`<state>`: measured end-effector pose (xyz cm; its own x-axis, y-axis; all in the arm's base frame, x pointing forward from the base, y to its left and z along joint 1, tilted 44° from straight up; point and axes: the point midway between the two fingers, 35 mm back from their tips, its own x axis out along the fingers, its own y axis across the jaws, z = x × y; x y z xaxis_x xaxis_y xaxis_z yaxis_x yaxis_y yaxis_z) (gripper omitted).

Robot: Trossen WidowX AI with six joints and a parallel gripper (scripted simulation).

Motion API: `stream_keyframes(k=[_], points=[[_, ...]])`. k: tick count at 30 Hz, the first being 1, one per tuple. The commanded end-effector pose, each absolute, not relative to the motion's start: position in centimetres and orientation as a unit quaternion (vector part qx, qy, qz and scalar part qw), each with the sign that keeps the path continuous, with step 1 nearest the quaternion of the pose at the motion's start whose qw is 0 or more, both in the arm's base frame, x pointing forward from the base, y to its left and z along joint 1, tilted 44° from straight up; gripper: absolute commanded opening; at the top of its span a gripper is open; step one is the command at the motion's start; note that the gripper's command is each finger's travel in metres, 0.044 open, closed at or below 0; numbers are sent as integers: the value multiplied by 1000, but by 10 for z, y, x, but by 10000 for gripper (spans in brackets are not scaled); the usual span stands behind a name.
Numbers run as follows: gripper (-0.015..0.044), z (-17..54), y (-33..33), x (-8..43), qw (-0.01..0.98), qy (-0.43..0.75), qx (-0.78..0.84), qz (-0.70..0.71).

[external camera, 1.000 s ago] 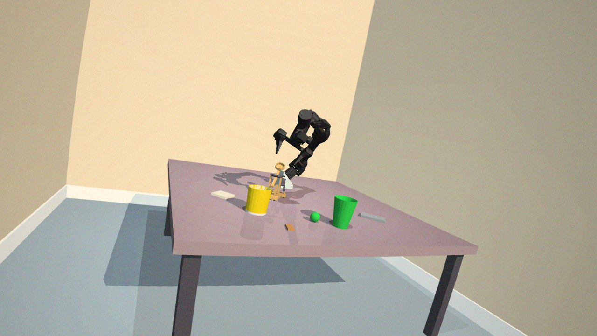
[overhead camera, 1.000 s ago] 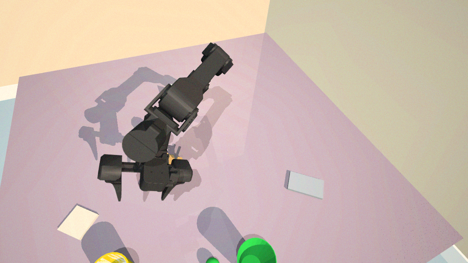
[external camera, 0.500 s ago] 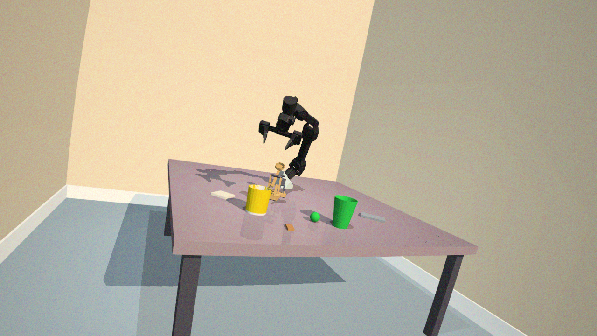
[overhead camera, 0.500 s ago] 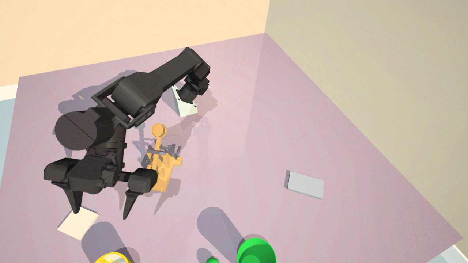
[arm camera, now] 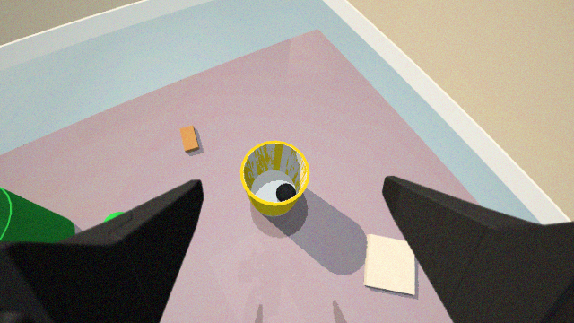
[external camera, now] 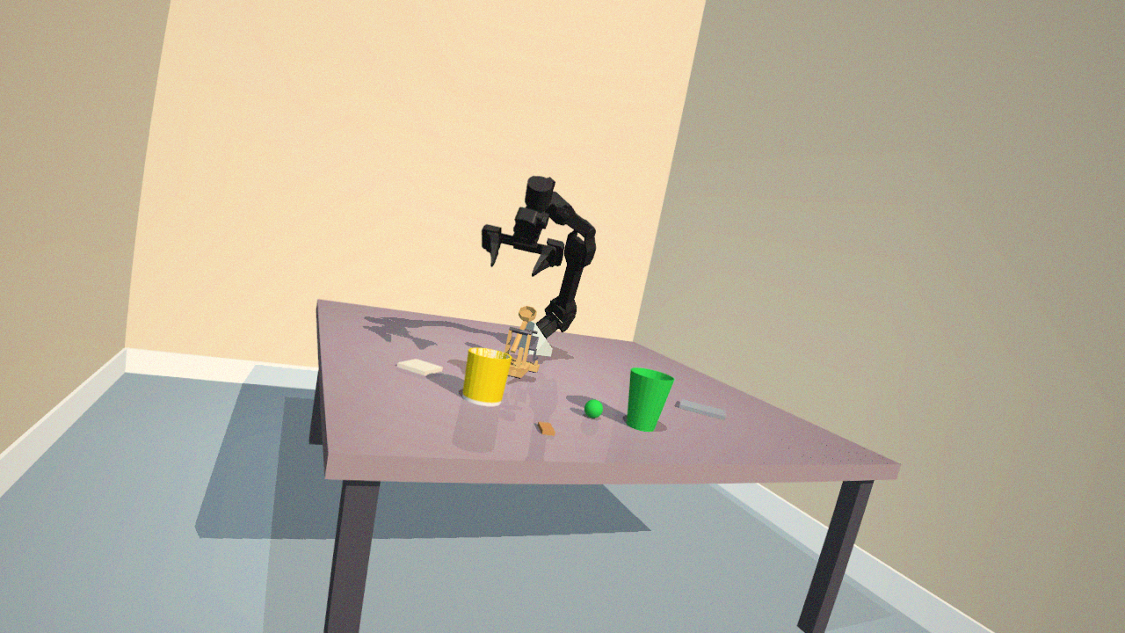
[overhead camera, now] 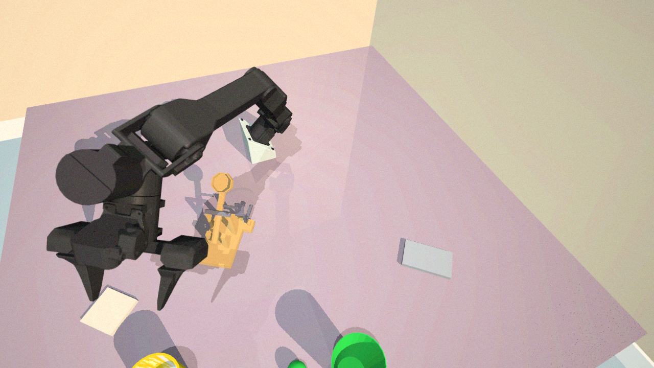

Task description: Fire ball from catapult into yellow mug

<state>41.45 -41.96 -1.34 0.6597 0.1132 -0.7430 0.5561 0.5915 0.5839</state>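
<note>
The yellow mug (overhead camera: 147,361) (external camera: 486,377) (arm camera: 273,209) stands upright; the top view cuts it off at the bottom edge. A black ball (arm camera: 285,193) lies inside it, at the bottom. The wooden catapult (overhead camera: 224,258) (external camera: 517,371) stands between the mug and the arm's base, its throwing arm raised and its cup (overhead camera: 222,182) (external camera: 526,313) showing no ball. My gripper (overhead camera: 126,304) (external camera: 513,269) (arm camera: 295,186) is open and empty, high above the table. In the wrist view the mug shows between the fingertips, well below them.
A green cup (overhead camera: 358,352) (external camera: 649,401) (arm camera: 38,220) stands to one side, with a green ball (overhead camera: 297,364) (external camera: 592,408) (arm camera: 114,217) beside it. Flat blocks lie around: cream (overhead camera: 109,311) (external camera: 419,367) (arm camera: 390,265), grey (overhead camera: 427,258) (external camera: 700,409) and small orange (external camera: 546,429) (arm camera: 189,138).
</note>
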Motion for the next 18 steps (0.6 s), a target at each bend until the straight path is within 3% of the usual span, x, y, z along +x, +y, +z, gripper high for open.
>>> stream_keyframes(k=[1,18], points=[[440,-13,-419,415,802,387,433,-137],[440,-14,-419,415,803,389,430,-138]])
